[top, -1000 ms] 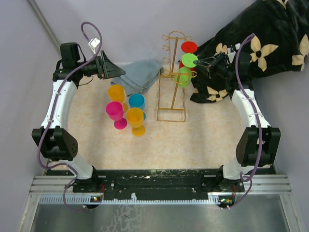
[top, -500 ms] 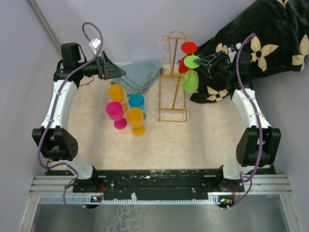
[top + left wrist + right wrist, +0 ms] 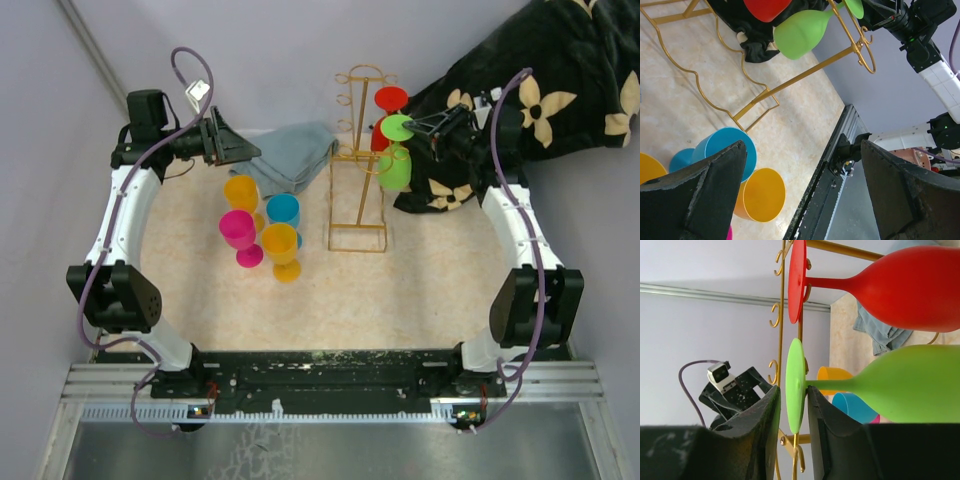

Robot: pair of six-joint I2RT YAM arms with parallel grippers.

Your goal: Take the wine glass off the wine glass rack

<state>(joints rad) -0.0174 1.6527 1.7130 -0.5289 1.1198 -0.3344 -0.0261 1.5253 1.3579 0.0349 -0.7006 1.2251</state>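
1. The right gripper [image 3: 794,390] is at the right side of the wine glass rack [image 3: 815,69]. Its fingers are slightly parted around the foot of the green wine glass [image 3: 900,385]; whether they touch it is unclear.
2. The green wine glass hangs on the rack's right arm.
3. The left gripper [image 3: 801,145], well left of the rack, is spread wide and holds nothing.

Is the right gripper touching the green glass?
Cannot tell. Right wrist view: the foot of the green glass sits inside the right gripper, too close to judge.

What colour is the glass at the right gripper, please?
Green wine glass; right wrist view shows it best.
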